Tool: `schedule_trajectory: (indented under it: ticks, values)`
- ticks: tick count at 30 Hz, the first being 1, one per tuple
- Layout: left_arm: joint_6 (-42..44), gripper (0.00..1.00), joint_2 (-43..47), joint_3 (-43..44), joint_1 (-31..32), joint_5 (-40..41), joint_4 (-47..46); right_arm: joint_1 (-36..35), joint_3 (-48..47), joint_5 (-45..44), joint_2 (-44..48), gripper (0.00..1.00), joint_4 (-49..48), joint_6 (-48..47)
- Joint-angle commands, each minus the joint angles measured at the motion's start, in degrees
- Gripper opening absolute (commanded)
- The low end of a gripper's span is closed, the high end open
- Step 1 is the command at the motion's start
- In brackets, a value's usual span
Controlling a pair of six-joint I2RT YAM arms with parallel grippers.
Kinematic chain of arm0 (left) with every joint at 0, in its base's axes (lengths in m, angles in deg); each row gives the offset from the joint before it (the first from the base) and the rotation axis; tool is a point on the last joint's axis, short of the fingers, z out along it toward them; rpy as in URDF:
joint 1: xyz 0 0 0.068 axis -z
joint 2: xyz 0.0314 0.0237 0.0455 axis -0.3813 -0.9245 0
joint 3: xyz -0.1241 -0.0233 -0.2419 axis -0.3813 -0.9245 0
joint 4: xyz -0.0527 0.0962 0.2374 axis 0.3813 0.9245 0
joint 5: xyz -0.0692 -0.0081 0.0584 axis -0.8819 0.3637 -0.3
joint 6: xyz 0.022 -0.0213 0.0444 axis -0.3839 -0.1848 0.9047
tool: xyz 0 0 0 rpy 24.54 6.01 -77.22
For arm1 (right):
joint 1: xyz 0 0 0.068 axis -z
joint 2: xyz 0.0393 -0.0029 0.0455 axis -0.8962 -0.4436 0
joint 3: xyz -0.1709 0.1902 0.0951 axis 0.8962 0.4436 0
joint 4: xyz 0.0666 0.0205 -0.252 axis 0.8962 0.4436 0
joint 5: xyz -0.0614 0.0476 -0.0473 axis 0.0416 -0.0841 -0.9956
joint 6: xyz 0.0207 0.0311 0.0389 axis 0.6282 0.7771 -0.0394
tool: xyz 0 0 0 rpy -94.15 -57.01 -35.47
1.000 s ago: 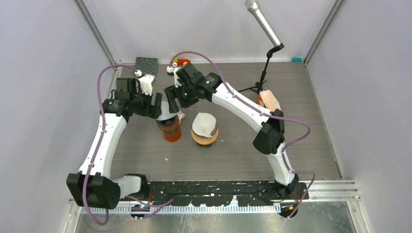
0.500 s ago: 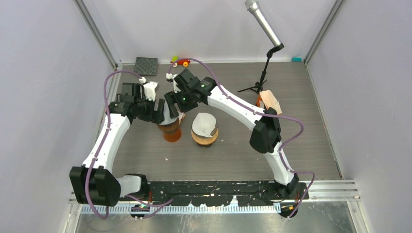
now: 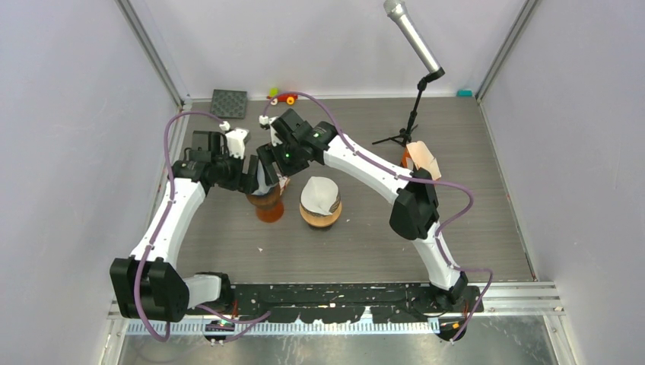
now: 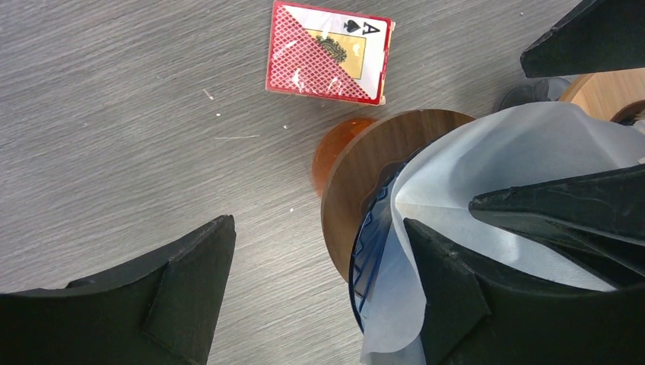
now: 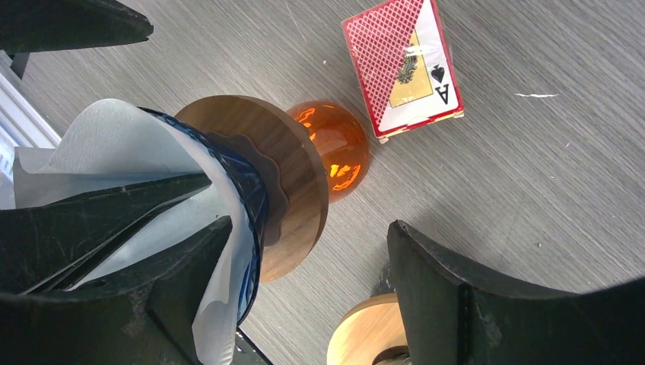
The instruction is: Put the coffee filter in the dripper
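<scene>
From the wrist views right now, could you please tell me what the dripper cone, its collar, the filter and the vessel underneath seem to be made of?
Dripper cone: dark blue, glossy and ribbed, glass or plastic; I cannot tell which.
Collar: wood, brown with visible grain, smooth finish.
Filter: thin white paper, creased, matte.
Vessel: amber and translucent with bright highlights, likely glass.

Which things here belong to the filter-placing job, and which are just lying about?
Job: coffee filter, dripper, orange glass base under it.
Lying about: card pack, second dripper, microphone, toy car, black mat.
</scene>
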Motion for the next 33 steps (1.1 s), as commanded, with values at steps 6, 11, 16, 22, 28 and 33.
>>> schedule_trajectory:
  ticks: [6, 11, 16, 22, 28, 33]
  values:
    - [1.89, 0.82, 1.39, 3.14, -0.47, 1.32, 1.46, 0.57, -4.12, 1.12, 3.04, 0.77, 1.52, -0.99]
    - [1.96, 0.82, 1.84, 3.73, -0.42, 1.52, 1.76, 0.99, -4.81, 2.46, 4.07, 0.77, 1.58, -0.33]
    - [1.78, 0.82, 1.92, 4.13, -0.47, 1.43, 1.88, 1.60, -4.83, 4.36, 4.46, 0.77, 1.08, 0.68]
    - [1.58, 0.82, 1.75, 5.50, -0.41, 1.01, 2.46, 2.04, -4.78, 6.94, 4.67, 0.77, 0.37, 2.15]
    - [1.02, 0.82, 1.49, 6.48, -0.46, 0.15, 2.63, 2.05, -4.78, 8.12, 5.06, 0.77, -0.10, 3.10]
    - [0.73, 0.82, 1.40, 6.64, -0.41, -0.28, 2.72, 2.05, -5.09, 8.13, 5.12, 0.77, -0.17, 3.31]
